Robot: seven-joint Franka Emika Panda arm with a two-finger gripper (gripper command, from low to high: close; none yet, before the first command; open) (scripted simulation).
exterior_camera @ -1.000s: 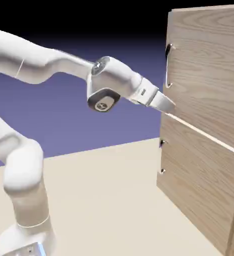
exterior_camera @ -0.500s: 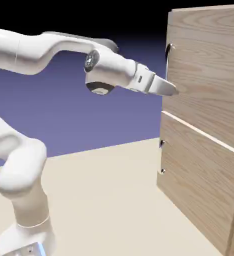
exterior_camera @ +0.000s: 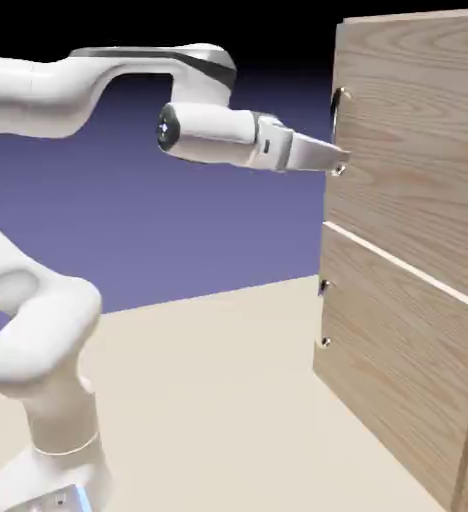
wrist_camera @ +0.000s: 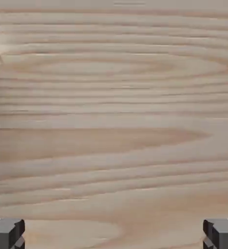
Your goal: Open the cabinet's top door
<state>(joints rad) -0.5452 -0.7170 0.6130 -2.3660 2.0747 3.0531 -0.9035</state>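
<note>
My gripper [exterior_camera: 340, 158] reaches level toward the cabinet [exterior_camera: 418, 300], fingers [wrist_camera: 7, 232] spread wide and grasping nothing. The top door [exterior_camera: 418, 130] stands closed just ahead (its wood grain fills my hand view), its silver handle [exterior_camera: 336, 130] beside my fingertips.

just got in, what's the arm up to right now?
The white arm is reaching level toward the cabinet, with its gripper at the lower end of the top door's silver handle. The hand view shows the fingertips spread wide, with only wood grain between them, so nothing is gripped. The top door looks shut, flush with the lower panel. Whether the fingers are touching the handle can't be told from these views.
</note>
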